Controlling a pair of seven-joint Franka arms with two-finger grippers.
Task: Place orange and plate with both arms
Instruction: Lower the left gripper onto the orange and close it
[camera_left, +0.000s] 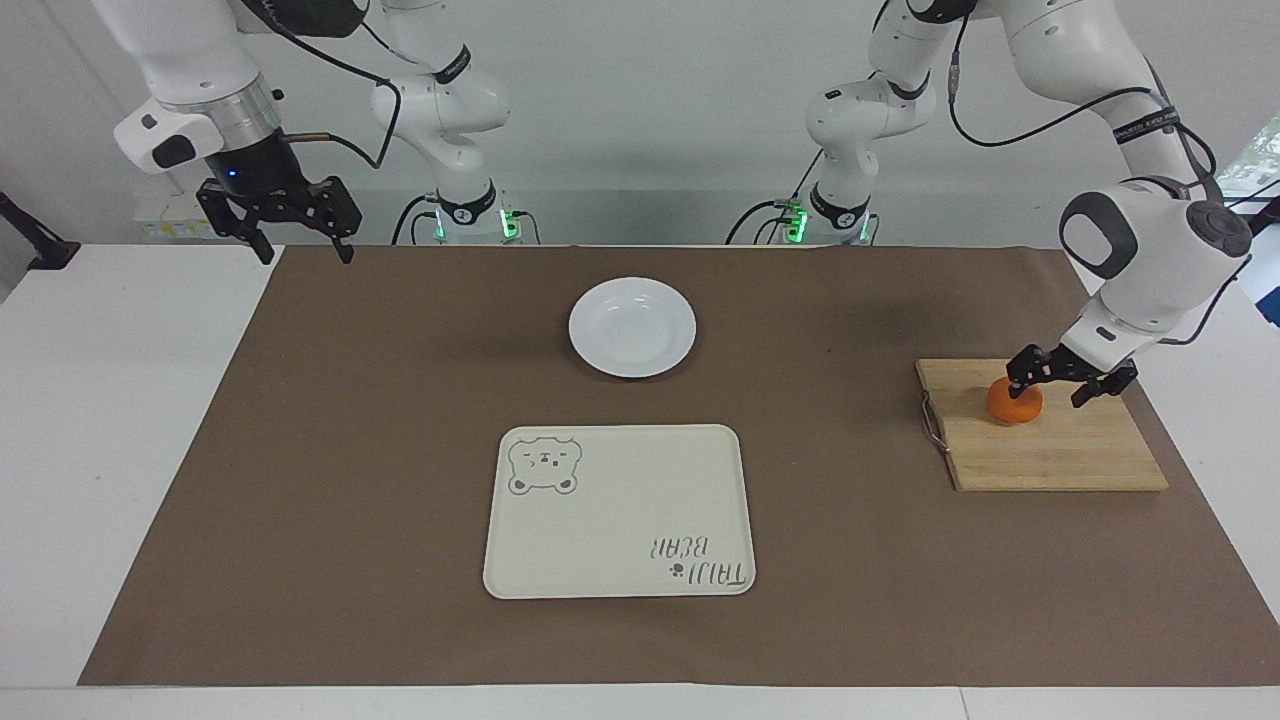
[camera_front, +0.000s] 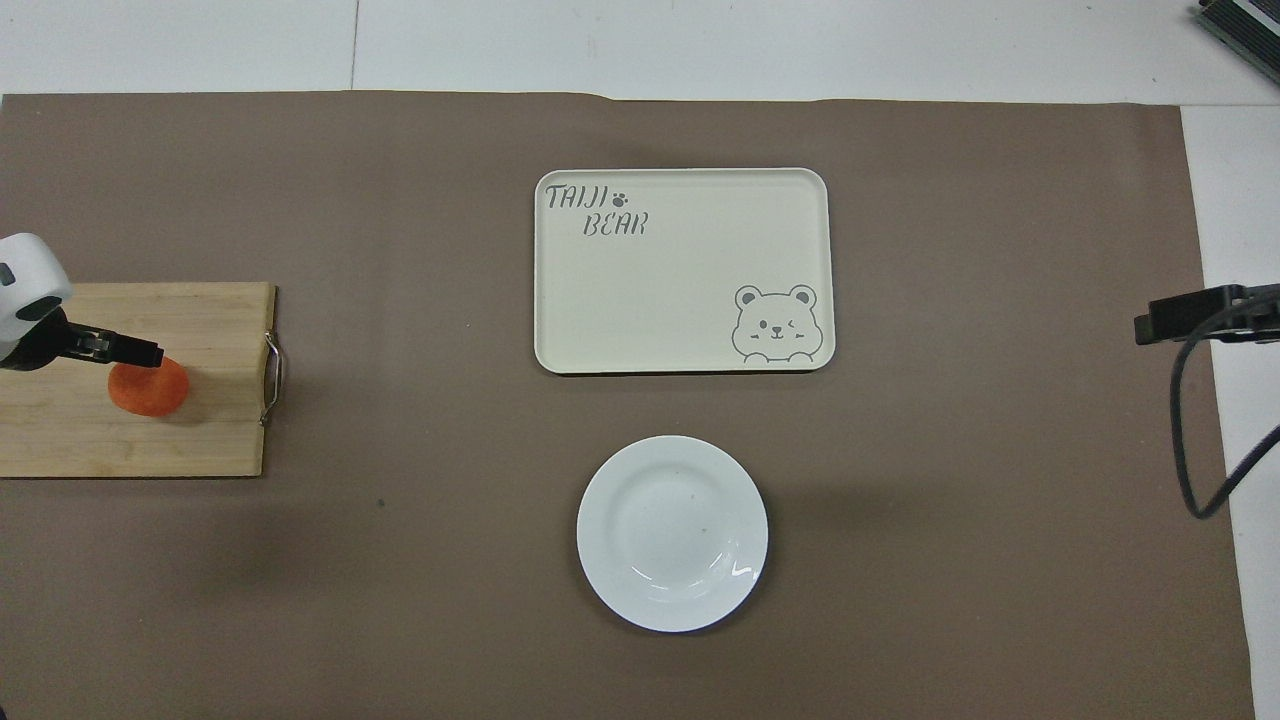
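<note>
The left gripper (camera_left: 1058, 381) is sitting low over the wooden cutting board (camera_left: 1060, 455), its fingers spread apart, one finger (camera_left: 1020, 372) overlapping the top of the orange (camera_left: 1014, 405) and the other finger (camera_left: 1092, 388) standing clear of the fruit toward the left arm's end of the table. Whether any finger is touching the fruit cannot be told. The orange is resting on the board, on the half nearer to the robots. In the overhead view it is looking slightly wider than deep, its longer axis running along the table's length; in the facing view it is reading as plain round.

The overhead view is showing only one dark finger (camera_front: 125, 349) crossing the upper edge of the orange (camera_front: 148, 388), while the facing view is showing both. The board's metal handle (camera_front: 272, 378) is pointing toward the table's middle.

The white plate (camera_left: 632, 327) is lying on the brown mat (camera_left: 350, 450), nearer to the robots than the cream bear tray (camera_left: 620, 512), the two apart.

The right gripper (camera_left: 295, 232) is waiting in the air with fingers spread, over the middle of the mat's edge at the right arm's end of the table; the overhead view is catching only its dark tip (camera_front: 1190, 313) at the frame edge.
</note>
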